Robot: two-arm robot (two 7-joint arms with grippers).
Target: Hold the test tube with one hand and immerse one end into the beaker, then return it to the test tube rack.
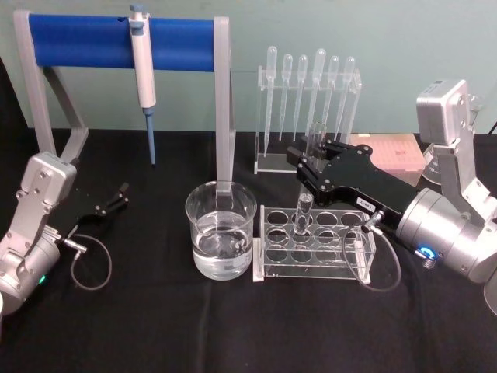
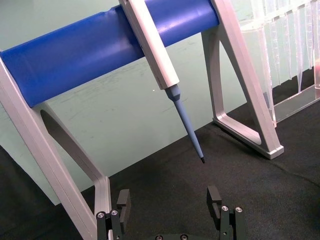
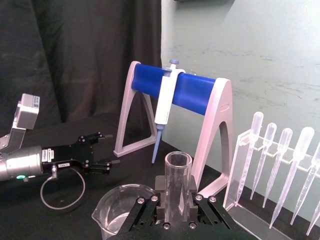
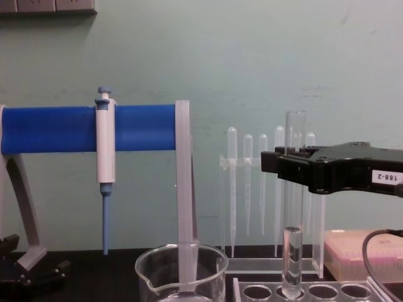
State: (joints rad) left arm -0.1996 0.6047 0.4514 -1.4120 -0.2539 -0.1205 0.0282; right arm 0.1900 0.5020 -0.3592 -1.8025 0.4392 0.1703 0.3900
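Black blocky right gripper (image 1: 311,159) with white label, jaws clamped narrowly on upper part of clear glass round-bottomed test tube (image 4: 293,207), tube upright, lower end at a hole of clear acrylic tube rack (image 1: 311,262), wide clear glass beaker (image 1: 203,233) holding liquid just beside rack, black left gripper (image 1: 116,196) parked far left, fingers apart.

Clear glossy glass test tube (image 4: 294,214) and beaker (image 1: 196,227); matt black tablecloth (image 1: 155,326).

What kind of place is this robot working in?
Probably a chemistry lab bench: a pipettor hangs on a stand, pipettes sit in a holder, and a beaker stands beside a tube rack. The right gripper holds a test tube at the rack; the left gripper is parked open.
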